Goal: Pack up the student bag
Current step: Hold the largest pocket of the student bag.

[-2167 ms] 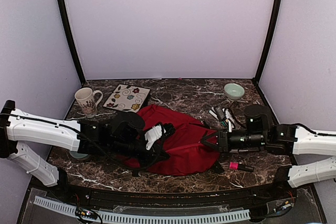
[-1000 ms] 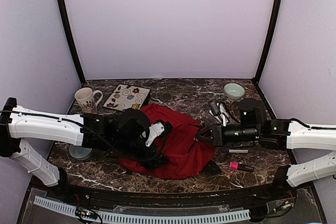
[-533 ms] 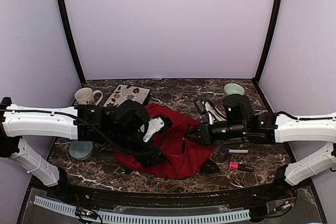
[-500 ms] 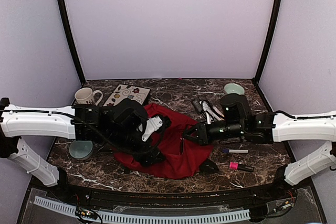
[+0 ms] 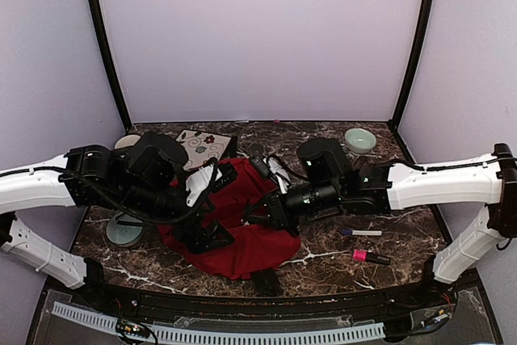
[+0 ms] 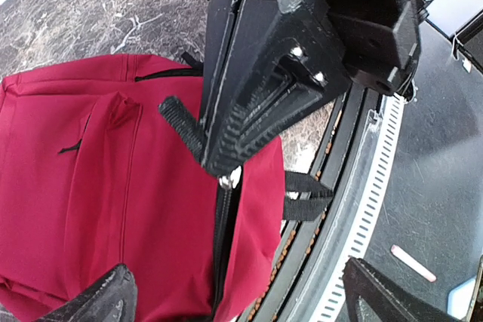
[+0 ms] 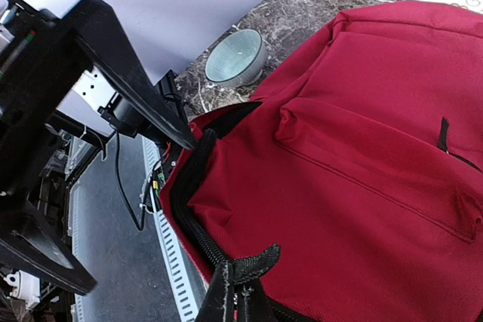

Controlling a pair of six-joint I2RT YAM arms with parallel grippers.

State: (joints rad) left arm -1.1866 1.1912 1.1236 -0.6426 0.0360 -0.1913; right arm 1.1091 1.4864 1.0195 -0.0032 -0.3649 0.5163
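The right gripper is clenched on a black zip-pull tab at the zip of the large dark-red fabric backpack. The left gripper is spread wide over the bag, grasping nothing. The one backpack lies mid-table, pocket side up, long axis roughly far-to-near. Around it are a pale-green ceramic bowl and a second bowl, one floral mug half hidden by the left arm, one patterned square tile, a white marker and a pink marker
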